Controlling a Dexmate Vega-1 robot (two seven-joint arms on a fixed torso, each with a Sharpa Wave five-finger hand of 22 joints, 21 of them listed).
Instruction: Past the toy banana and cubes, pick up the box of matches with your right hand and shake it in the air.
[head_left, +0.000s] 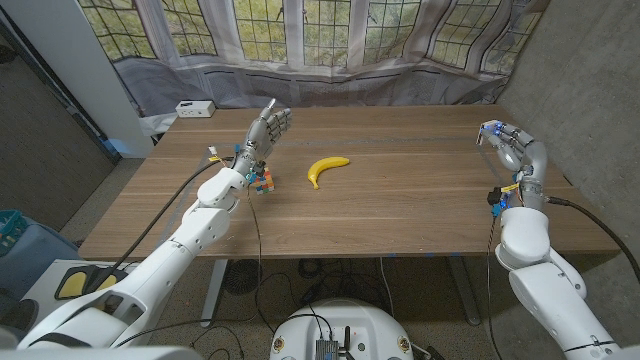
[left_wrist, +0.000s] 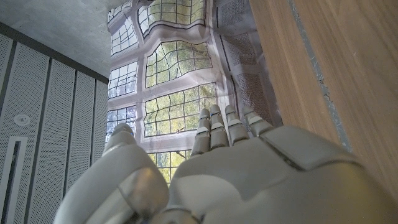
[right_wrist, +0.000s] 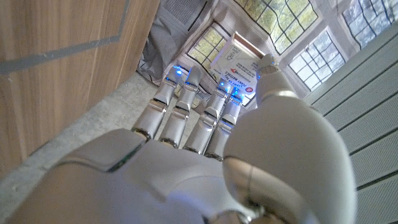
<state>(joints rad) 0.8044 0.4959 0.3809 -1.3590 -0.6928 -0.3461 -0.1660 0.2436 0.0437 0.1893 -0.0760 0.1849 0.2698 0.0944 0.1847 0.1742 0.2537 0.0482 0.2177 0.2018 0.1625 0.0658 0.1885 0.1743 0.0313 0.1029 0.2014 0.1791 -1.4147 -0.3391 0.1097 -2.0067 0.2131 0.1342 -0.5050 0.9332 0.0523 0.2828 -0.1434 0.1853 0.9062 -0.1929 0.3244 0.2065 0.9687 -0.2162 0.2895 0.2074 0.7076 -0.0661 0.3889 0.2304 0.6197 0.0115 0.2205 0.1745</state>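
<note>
Your left hand (head_left: 268, 128) is raised over the counter (head_left: 400, 200) with its fingers (left_wrist: 217, 127) spread and holding nothing. Just beside its wrist sit the coloured toy cubes (head_left: 263, 181). Next comes the toy banana (head_left: 326, 168), lying alone mid-counter, well apart from both hands. At the counter's right edge your right hand (head_left: 505, 140) is lifted, and the box of matches (right_wrist: 239, 65) sits pinched between its fingers (right_wrist: 186, 106) and thumb, off the counter. The box's white face carries red and blue print too small for you to read.
</note>
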